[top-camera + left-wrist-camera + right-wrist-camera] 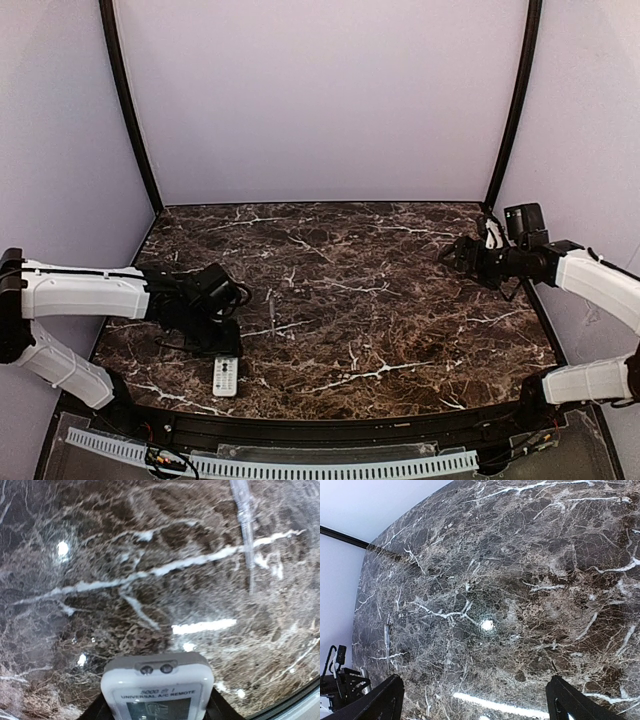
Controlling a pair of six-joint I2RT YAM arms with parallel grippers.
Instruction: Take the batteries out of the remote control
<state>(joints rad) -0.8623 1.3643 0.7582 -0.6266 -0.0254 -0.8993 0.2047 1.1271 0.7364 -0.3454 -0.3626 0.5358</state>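
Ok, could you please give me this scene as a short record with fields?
remote control: face up in the left gripper, just above the marble table, near edge, left side
left gripper: fingers either side of the remote control; holding it
right gripper: open, empty, above the table's right side
batteries: not visible

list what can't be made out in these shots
- remote back and battery slot: it is face up in the top and left wrist views, so they are hidden underneath.
- remote's lower half: cut off by the bottom edge of the left wrist view.
- left gripper fingertips: only dark corners show beside the remote; too small in the top view.
- thin clear stick: blurred in the left wrist view, tiny in the top view.
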